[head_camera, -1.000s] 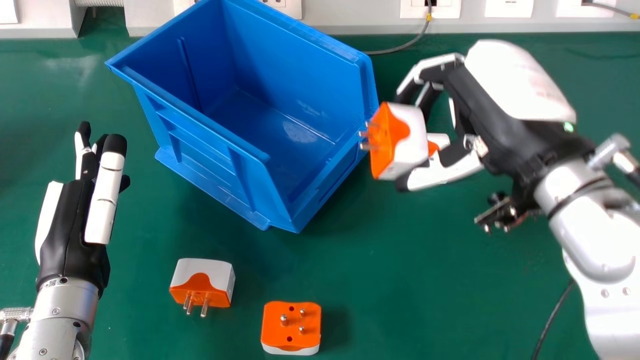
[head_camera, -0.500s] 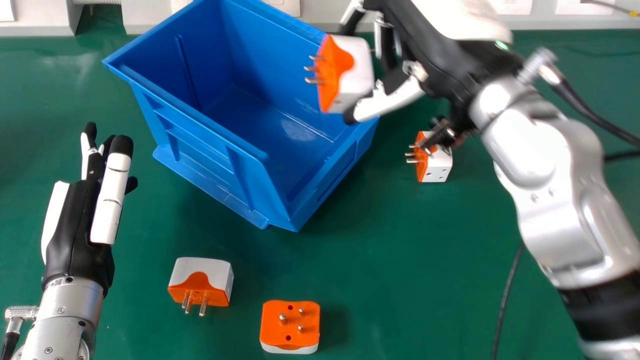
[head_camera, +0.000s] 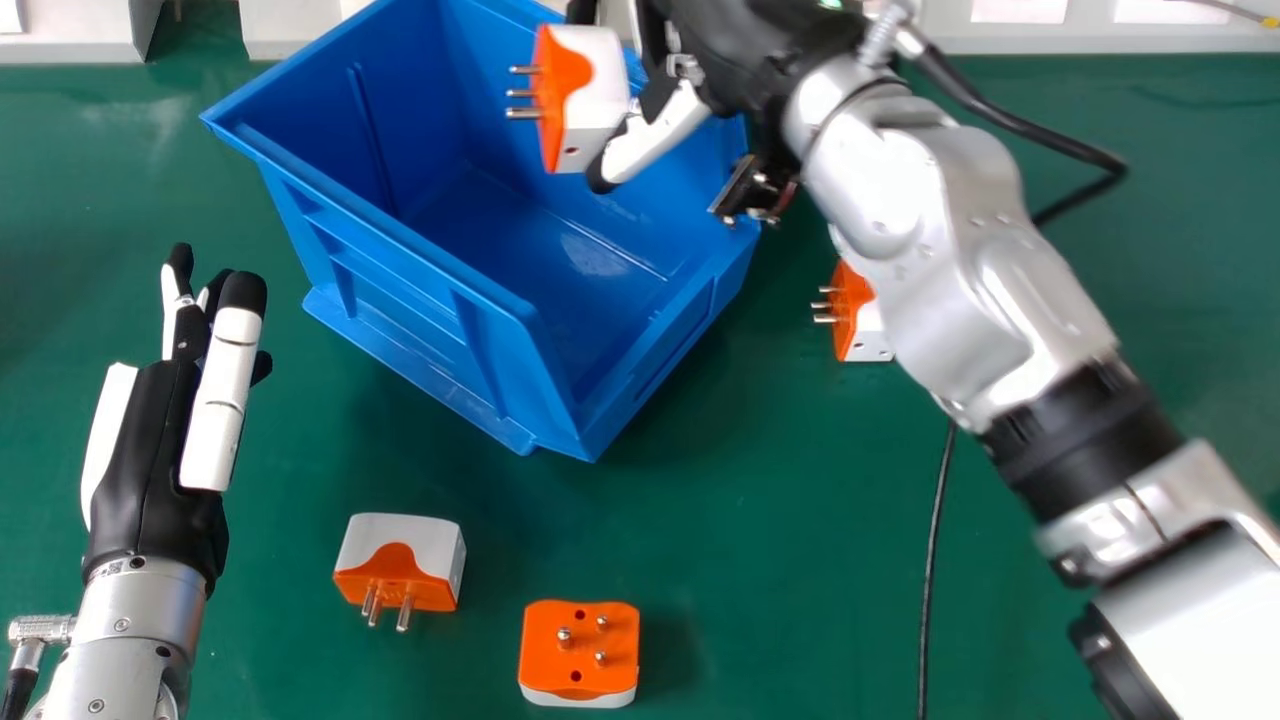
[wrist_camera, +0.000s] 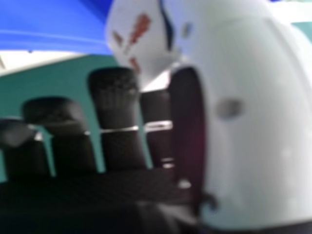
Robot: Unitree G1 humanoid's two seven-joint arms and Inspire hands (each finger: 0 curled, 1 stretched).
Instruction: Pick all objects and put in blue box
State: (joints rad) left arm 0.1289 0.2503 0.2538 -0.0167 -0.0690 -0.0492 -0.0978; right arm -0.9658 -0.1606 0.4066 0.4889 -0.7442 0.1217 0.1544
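Placing is underway: the right hand pinches an adapter over the box; the left hand is wide. Next, lower and release.

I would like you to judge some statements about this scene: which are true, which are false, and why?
1. The right hand grips a plug adapter. True.
2. The left hand also holds an adapter. False: it holds nothing.
3. The gripped adapter's prongs point to the robot's right. False: they point left.
4. The prongs-up adapter lies nearer the robot than the blue storage bin. True.
5. The right forearm partly hides another adapter. True.
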